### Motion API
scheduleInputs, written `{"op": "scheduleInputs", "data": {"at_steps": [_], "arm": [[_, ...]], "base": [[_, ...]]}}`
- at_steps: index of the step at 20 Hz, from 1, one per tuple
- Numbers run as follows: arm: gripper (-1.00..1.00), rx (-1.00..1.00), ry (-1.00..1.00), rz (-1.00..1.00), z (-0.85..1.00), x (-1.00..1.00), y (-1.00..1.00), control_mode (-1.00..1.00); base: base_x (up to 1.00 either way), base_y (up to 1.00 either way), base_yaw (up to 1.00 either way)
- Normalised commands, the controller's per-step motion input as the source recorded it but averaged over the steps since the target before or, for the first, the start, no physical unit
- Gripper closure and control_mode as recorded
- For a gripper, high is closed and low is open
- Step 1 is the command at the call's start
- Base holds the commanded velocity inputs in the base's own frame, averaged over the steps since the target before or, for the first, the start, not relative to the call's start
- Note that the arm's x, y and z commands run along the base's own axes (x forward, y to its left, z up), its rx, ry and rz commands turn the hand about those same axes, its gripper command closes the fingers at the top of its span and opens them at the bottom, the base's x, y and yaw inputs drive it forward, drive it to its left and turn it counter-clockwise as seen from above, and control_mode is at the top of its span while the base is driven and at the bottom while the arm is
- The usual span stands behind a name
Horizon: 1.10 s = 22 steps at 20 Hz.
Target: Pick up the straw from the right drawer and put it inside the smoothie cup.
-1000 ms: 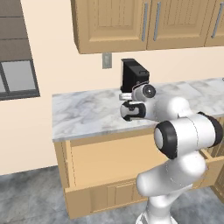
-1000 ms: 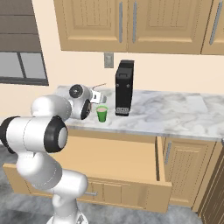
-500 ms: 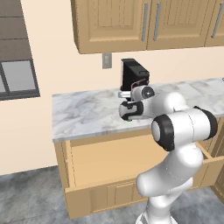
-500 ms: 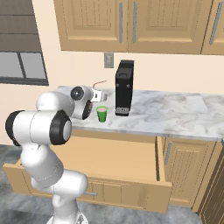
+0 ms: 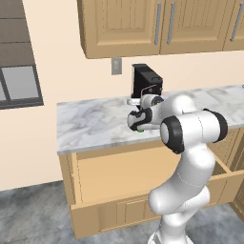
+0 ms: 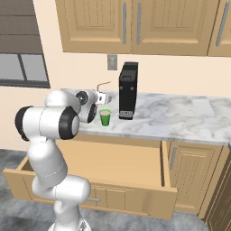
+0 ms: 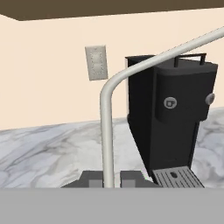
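Observation:
My gripper (image 6: 100, 96) hovers over the marble counter, just above and left of the small green smoothie cup (image 6: 105, 117), and is shut on the straw (image 6: 103, 85). The straw stands up from the fingers, and its bent end points toward the coffee machine. In the hand view the straw (image 7: 106, 131) looks pale, rises between the two fingertips (image 7: 91, 178) and bends right. From the left base view my gripper (image 5: 135, 102) hides most of the cup (image 5: 141, 131). The right drawer (image 6: 122, 155) stands pulled out below the counter, its flat bottom (image 5: 119, 174) bare.
A black boxy coffee machine (image 6: 128, 90) stands on the counter right beside the cup, close ahead in the hand view (image 7: 175, 118). A wall outlet (image 6: 112, 62) sits to the left of it. Upper cabinets (image 6: 135, 27) hang overhead. The open drawer's front (image 6: 90, 191) juts toward the base.
The gripper with the straw has edged slightly toward the cup and the coffee machine, and the arm's elbow has swung a little. The cup and the drawer have stayed put.

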Motion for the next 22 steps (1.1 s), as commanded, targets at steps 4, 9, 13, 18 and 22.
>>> {"op": "scheduleInputs", "data": {"at_steps": [4,9,13,18,22], "arm": [[1.00,0.00,0.00,0.00,-0.08,0.31,-0.01,-1.00],[1.00,0.00,0.00,0.00,-0.18,0.25,-0.02,-1.00],[1.00,0.00,0.00,0.00,-0.23,0.22,-0.05,-1.00],[1.00,0.00,0.00,0.00,-0.19,0.27,-0.08,-1.00],[1.00,0.00,0.00,0.00,-0.17,0.21,-0.10,-1.00]], "base": [[0.00,0.00,0.00],[0.00,0.00,0.00],[0.00,0.00,0.00],[0.00,0.00,0.00],[0.00,0.00,0.00]]}}
